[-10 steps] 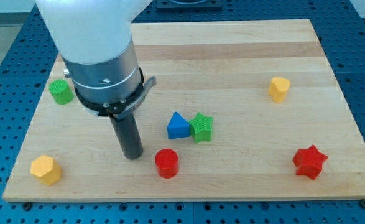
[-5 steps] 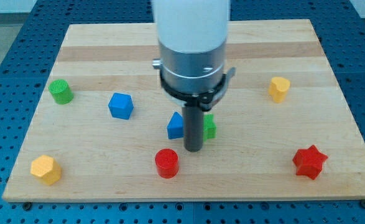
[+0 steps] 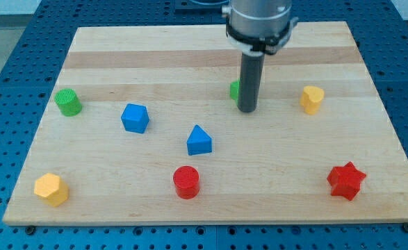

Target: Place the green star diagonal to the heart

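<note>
Camera view shows my tip [image 3: 247,110], a bare rod holding nothing, just right of the mostly hidden green star [image 3: 235,89] at upper centre, so nudging it gently further back should set it diagonal to the yellow heart [image 3: 312,99].

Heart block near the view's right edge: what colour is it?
Yellow: the heart shows clearly in the camera view, right of my tip.
</note>
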Controlling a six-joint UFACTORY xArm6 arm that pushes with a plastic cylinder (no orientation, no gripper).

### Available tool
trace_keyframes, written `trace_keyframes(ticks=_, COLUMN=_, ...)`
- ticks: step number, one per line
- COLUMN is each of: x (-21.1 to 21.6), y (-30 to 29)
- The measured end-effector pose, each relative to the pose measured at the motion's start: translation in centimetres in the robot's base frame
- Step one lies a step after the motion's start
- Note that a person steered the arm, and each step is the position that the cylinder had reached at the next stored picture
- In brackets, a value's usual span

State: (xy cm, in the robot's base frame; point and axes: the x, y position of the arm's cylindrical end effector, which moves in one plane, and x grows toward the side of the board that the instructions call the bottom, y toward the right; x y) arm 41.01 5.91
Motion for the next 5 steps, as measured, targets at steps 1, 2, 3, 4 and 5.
trace_keyframes(ticks=1, x=-4.3, y=-0.5)
trace_keyframes(ticks=2, x=-7.2, y=-2.5)
trace_keyframes(ticks=3, x=-7.3, y=-3.5)
trace_keyframes(ticks=4, x=-8.2, y=-5.7)
trace_keyframes(ticks=5, x=-9.8, y=-6.3)
